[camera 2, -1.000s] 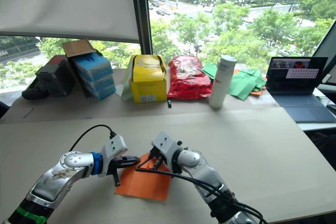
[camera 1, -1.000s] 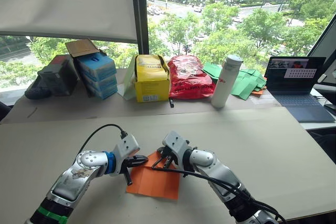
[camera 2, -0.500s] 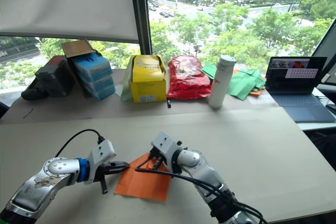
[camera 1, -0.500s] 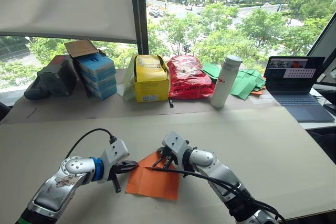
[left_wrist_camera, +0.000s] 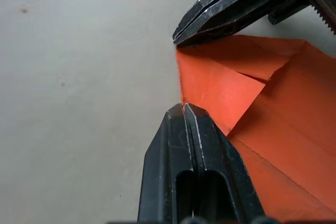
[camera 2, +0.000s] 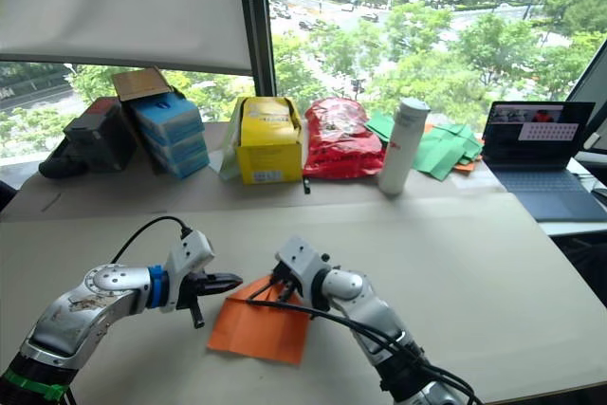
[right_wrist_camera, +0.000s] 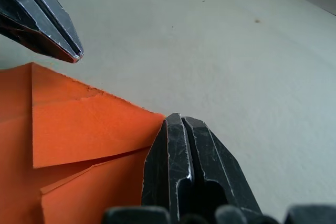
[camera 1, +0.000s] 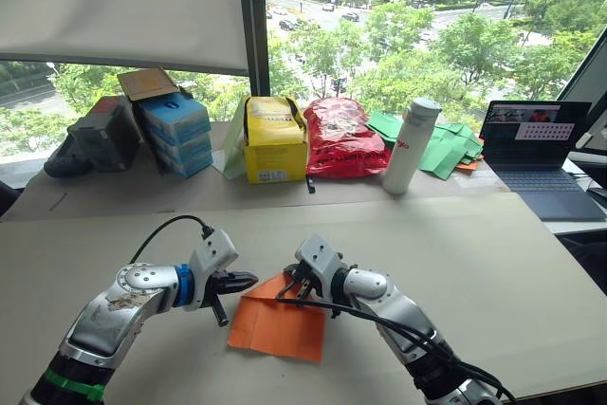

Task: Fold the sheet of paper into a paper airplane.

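left wrist view shows the left gripper closed at the paper's far folded corner, back after pulling left; right gripper pinched shut beside it, so creasing continues mid-table.

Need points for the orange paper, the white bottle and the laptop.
sheet of paper [camera 1: 277, 326], left eye view, on the flat middle of the orange sheet.
white bottle [camera 1: 408, 151], left eye view, on the middle of its body.
laptop [camera 1: 531, 136], left eye view, on its screen.
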Robot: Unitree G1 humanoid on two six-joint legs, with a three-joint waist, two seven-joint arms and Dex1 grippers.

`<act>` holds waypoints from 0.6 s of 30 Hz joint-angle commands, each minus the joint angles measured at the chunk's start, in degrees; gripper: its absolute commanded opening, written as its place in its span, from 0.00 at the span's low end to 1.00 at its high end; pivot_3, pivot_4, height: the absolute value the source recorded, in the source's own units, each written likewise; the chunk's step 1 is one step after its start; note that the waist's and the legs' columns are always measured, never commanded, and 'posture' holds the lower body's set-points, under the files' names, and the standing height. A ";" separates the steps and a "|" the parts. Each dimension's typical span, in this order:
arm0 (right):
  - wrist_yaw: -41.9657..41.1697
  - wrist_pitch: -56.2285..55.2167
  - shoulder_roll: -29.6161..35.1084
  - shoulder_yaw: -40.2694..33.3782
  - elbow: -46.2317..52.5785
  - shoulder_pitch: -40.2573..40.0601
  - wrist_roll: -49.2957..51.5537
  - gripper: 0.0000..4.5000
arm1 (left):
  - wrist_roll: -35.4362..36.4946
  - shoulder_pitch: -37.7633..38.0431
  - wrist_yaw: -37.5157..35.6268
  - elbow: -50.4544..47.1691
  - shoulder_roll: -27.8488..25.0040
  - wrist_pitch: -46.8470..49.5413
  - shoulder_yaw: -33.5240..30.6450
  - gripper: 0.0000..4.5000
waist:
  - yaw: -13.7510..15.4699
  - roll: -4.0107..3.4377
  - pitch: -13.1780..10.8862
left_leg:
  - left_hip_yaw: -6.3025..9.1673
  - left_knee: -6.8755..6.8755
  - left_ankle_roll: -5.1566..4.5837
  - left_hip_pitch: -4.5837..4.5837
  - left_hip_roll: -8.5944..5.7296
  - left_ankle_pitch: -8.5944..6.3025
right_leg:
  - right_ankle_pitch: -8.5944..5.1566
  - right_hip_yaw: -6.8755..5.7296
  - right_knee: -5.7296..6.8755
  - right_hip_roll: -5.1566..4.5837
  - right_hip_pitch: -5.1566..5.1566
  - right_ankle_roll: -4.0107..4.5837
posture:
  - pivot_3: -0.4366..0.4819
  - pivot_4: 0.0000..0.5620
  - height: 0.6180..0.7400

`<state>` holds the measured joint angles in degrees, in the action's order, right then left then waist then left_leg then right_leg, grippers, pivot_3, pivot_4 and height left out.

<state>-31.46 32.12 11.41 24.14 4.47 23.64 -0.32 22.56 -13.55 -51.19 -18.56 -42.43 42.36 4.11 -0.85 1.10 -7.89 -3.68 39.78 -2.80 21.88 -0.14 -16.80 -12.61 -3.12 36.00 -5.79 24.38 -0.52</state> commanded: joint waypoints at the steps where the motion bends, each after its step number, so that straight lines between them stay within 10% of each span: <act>1: -1.27 -0.12 1.47 -2.39 4.35 -0.68 1.53 0.00 | 0.82 0.19 -0.98 -0.74 1.07 -1.71 0.74 0.01 | 0.03 0.00 0.00 | 0.00 0.01 0.01 0.04 0.00 0.00 | 0.00 0.02 -0.05 0.17 0.00 -0.01 | 0.48 0.27 1.00; 18: -21.38 4.15 20.43 -0.65 31.23 -13.80 16.93 0.00 | -8.78 1.09 -1.98 7.34 3.03 -11.63 11.04 0.01 | 1.07 0.01 -0.05 | 0.05 0.09 -0.57 0.04 0.03 -0.32 | -0.01 -0.05 -0.16 0.22 -0.11 -0.05 | 0.48 0.27 1.00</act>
<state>-50.39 35.64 30.61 22.80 31.94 10.37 14.27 15.31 -13.58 -52.81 -12.13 -39.27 30.03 13.39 0.22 1.11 -7.94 -3.63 39.88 -3.38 21.91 -0.11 -17.12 -12.62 -3.16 35.84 -5.57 24.26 -0.57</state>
